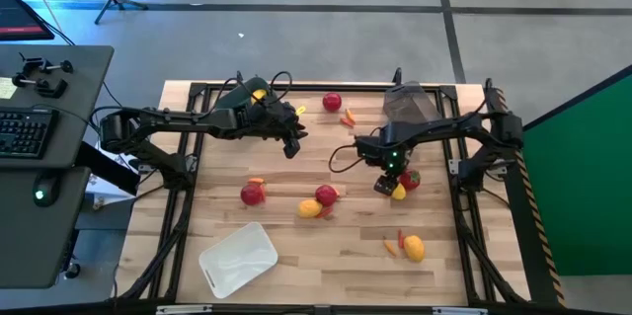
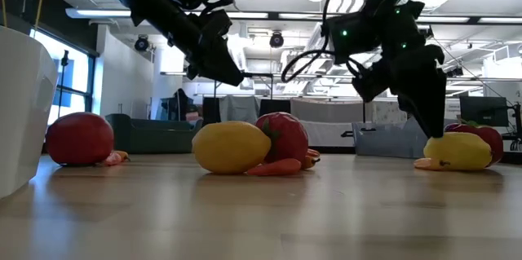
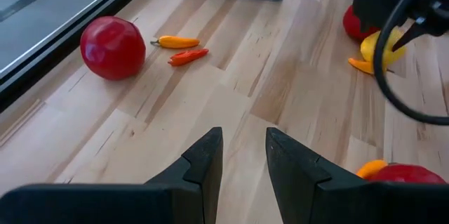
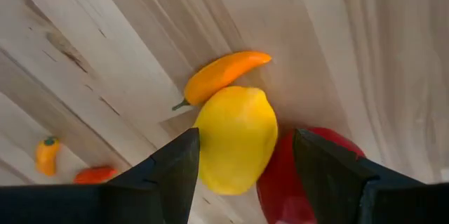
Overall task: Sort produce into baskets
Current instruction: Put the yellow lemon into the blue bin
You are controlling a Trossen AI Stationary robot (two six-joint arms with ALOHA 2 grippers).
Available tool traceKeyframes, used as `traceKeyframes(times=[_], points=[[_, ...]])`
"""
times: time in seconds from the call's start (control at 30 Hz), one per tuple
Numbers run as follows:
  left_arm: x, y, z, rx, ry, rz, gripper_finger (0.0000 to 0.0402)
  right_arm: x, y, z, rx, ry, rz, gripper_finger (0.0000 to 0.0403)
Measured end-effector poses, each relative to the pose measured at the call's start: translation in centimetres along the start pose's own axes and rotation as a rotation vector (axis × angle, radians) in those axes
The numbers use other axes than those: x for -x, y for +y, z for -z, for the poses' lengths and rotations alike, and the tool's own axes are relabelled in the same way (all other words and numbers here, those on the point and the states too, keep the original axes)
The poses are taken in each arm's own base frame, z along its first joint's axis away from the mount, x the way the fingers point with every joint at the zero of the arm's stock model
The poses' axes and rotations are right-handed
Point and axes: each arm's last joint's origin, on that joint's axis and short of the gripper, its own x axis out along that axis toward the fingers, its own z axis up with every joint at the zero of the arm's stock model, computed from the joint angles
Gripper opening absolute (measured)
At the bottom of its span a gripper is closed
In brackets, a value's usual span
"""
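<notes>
My right gripper [image 1: 387, 187] is open and low over the table. Its fingers stand on either side of a yellow lemon [image 4: 235, 140]. The lemon lies on the table against a red fruit [image 4: 280, 182] and an orange pepper [image 4: 224, 73]. My left gripper [image 1: 292, 145] hangs above the table's far middle, empty, with a narrow gap between its fingers [image 3: 210, 157]. A white basket [image 1: 237, 256] stands near the front left. A blue-grey basket [image 1: 407, 103] stands at the far right. My right gripper comes at the lemon from above, pointing down. One finger [image 4: 179, 168] stands close beside the lemon's side [image 4: 205, 147] and the other [image 4: 330, 175] stands off it. I cannot tell whether either finger touches it.
Loose on the table are a red fruit [image 1: 332, 103] with peppers [image 1: 348, 118] at the far middle, a red fruit [image 1: 253, 194], a red fruit [image 1: 326, 195] beside a lemon [image 1: 310, 208], and a lemon [image 1: 414, 247] with peppers [image 1: 390, 246] near the front right.
</notes>
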Motion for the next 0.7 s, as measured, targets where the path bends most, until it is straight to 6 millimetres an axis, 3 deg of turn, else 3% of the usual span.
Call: traceKeyframes(times=[0.3,0.53,0.7], points=[[0.0,0.0,0.0,-0.014,-0.002,0.001,0.0095,-1.5,-0.1,-0.8,-0.018,0.053,0.017,0.0218],[0.0,0.0,0.0,-0.016,-0.002,0.000,0.0095,-1.2,-0.2,-0.3,-0.065,0.075,0.047,0.0218],[0.0,0.0,0.0,-0.034,-0.001,0.000,0.0095,-1.3,0.3,0.5,0.162,0.114,0.156,0.0218]])
